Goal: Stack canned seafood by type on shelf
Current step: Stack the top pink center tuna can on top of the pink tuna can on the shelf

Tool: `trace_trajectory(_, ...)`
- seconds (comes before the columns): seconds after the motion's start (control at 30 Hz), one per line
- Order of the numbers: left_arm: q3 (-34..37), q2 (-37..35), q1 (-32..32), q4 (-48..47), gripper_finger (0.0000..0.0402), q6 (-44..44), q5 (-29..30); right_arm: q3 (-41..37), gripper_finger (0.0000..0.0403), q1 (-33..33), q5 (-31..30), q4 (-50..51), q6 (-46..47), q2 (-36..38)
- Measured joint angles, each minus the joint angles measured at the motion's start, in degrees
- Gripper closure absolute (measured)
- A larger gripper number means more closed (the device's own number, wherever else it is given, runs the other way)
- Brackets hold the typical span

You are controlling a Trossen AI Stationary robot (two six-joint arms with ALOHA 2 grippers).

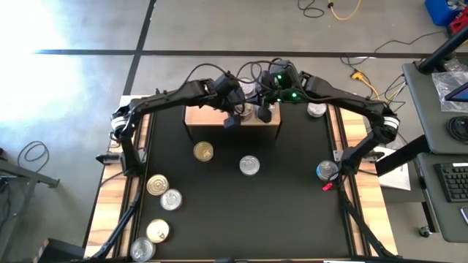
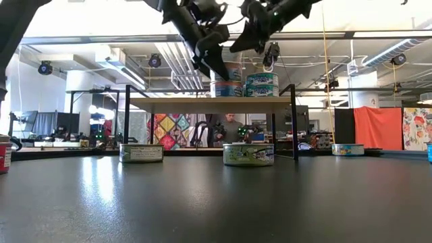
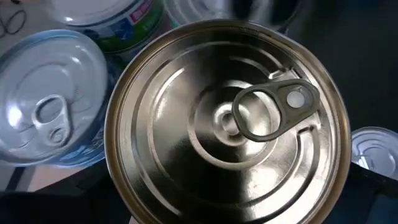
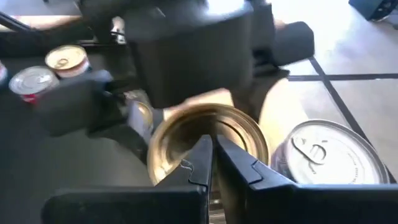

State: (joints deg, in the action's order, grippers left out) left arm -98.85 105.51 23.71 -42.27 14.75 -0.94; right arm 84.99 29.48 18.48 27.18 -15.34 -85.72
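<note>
The shelf [image 1: 201, 117] stands at the table's far middle, with silver-lidded cans [image 3: 50, 106] on it; in the low view they stand stacked [image 2: 262, 84]. My left gripper [image 1: 232, 120] is over the shelf, shut on a gold-lidded can [image 3: 224, 124] with its pull tab up. I cannot tell whether that can rests on the stack below it. My right gripper [image 4: 211, 149] is shut and hangs right beside it, tips at the gold lid's rim. Loose cans lie on the black table. My left gripper holds the gold-lidded can by its round wall [image 4: 155, 146], one finger on each side, slanting down from above. The lid stays level and faces up. The can fills the wrist view and hides what is under it. My right gripper's shut tips stand at the gold lid's rim [image 4: 186, 134]; I cannot tell whether they touch it.
A gold can [image 1: 203, 151] and a silver can [image 1: 249, 166] lie mid-table. Several more [image 1: 156, 184] sit at the near left. One can [image 1: 327, 171] lies at the right edge, and another [image 1: 316, 109] is beside the shelf's right end.
</note>
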Motion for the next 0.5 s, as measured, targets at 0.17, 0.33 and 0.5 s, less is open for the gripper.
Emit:
trace_trajectory(0.17, 0.00, 0.27, 0.19, 0.32, 0.0047, -2.06, -0.20, 0.00, 0.0390, 0.39, 0.14, -1.73, -0.29, -1.84)
trace_trajectory(0.33, -0.02, 0.35, 0.17, 0.34, 0.0034, -3.15, -0.21, 0.00, 0.0390, 0.30, 0.47, -2.36, -0.32, -3.29)
trace_trajectory(0.5, 0.00, 0.35, 0.14, 0.68, 0.0023, -3.72, -0.07, 0.00, 0.0390, 0.30, 5.79, -2.18, -0.21, -4.70)
